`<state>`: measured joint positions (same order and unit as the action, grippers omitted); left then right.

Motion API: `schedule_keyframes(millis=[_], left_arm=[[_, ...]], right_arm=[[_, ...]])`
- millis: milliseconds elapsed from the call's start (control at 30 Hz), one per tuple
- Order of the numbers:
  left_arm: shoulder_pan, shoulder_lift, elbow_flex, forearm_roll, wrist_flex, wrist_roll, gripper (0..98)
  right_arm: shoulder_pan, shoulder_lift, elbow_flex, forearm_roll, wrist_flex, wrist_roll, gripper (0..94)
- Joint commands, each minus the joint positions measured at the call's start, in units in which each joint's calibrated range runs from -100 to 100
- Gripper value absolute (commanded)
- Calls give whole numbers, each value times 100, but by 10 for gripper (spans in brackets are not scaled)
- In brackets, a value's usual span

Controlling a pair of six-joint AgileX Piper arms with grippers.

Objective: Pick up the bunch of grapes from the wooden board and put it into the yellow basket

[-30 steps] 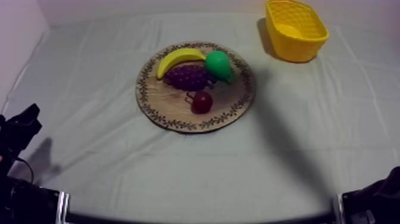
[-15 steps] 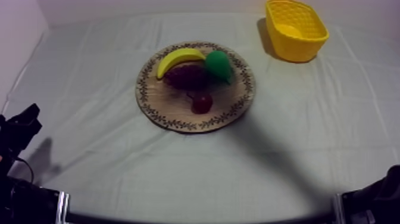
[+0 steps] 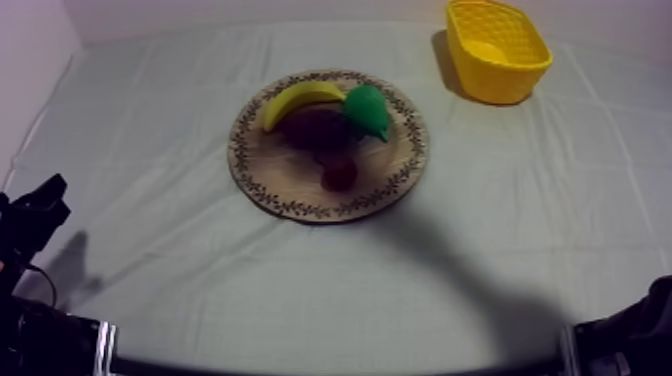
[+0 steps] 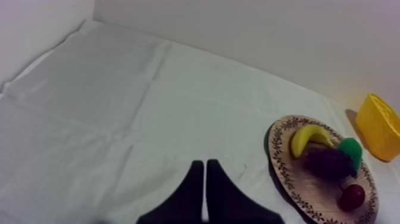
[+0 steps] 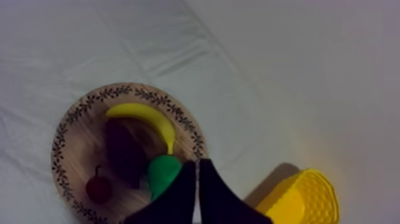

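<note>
A shadow now covers more of the board (image 3: 272, 172) than a second ago, darkening the grapes (image 3: 318, 128) sitting mid-board under the banana (image 3: 300, 98). The right gripper (image 5: 197, 164), pinched together and empty, hangs high above the table, still well away from the pear (image 5: 163, 173) and the grapes. The left gripper (image 4: 204, 164) is pinched too, well off.

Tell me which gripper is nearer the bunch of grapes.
Right. The right gripper, shut, hangs high above the table, still some way from the bunch of grapes. The left gripper, shut, sits over bare cloth, well away from the board.
</note>
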<state>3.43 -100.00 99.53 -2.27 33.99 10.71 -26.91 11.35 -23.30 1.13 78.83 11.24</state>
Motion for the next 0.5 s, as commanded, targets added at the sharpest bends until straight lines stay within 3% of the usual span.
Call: schedule_keyframes(millis=[0, 467], left_arm=[[1, 0, 2, 0, 5, 1, 0], [1, 0, 2, 0, 5, 1, 0]], right_arm=[[-21, 155, -9, 24, 24, 6, 7], [-198, 571, 420, 157, -105, 407, 7]])
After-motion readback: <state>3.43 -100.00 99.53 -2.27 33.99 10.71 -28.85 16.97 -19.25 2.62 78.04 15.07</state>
